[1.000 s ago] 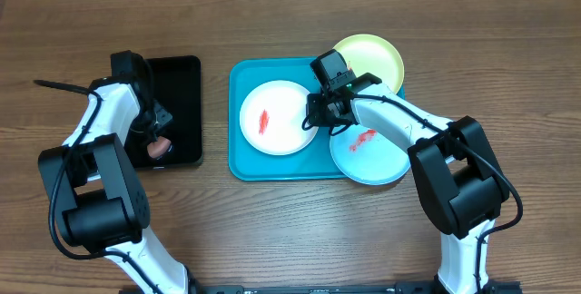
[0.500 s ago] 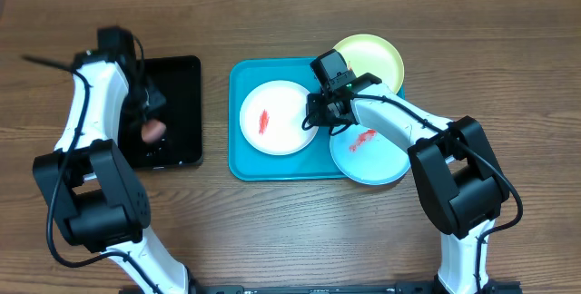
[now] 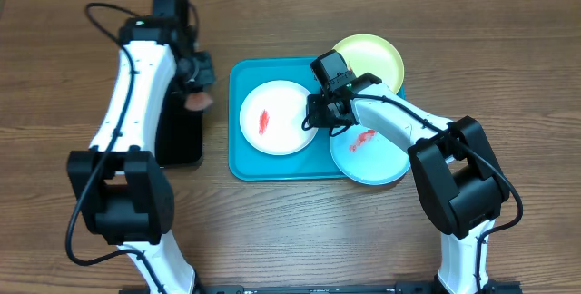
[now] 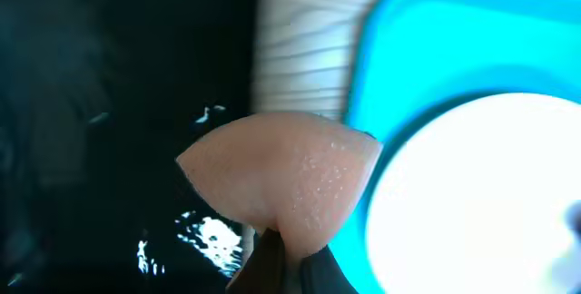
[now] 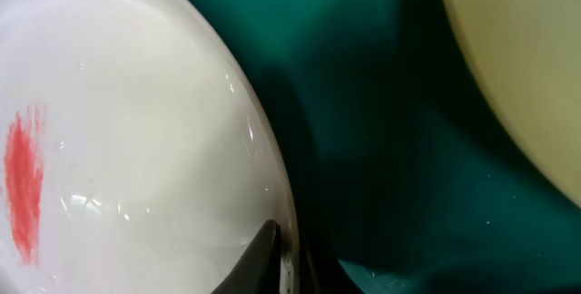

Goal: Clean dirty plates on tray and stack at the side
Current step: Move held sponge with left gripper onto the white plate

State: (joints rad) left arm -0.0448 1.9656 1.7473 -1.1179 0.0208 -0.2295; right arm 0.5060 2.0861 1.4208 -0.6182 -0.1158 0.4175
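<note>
Three plates, all on or over the turquoise tray (image 3: 238,162), centre-right of the overhead frame.

- White plate (image 3: 277,117): on the tray's left half, with a red smear (image 3: 264,122) left of its middle.
- Light blue plate (image 3: 377,162): lower right, overhanging the tray's rim, also smeared red.
- Yellow-green plate (image 3: 372,56): upper right, lapping over the rim. A bit of red smear is visible beside the right gripper.

Right gripper (image 3: 318,120): at the white plate's right-hand edge. In the right wrist view the jaws are almost closed, pinching the thin rim with a finger on each side.

Left gripper (image 3: 192,87): upper left of centre, between the black tray (image 3: 182,144) and the turquoise one. It is clamped tight on a pinkish sponge (image 3: 195,102). In the left wrist view the sponge bulges out as a wedge beyond the fingertips. It hangs over the black tray's edge and the strip of table (image 4: 300,49), clear of the white plate.

Handling, as judged:
- The plates look like light, thin, stiff plastic with a glossy face, so they are likely slippery.
- The raised rim is the only real purchase. A pinch there should steady the plate, but one-point contact lets it pivot or tip under wiping pressure.
- Wiping strokes are best kept gentle and directed toward the held edge.
- For lifting to a stack, take the rim where neighbouring plates do not crowd it.
- The sponge is soft and compressible. Gripped at its back, its free face can do the wiping.
</note>
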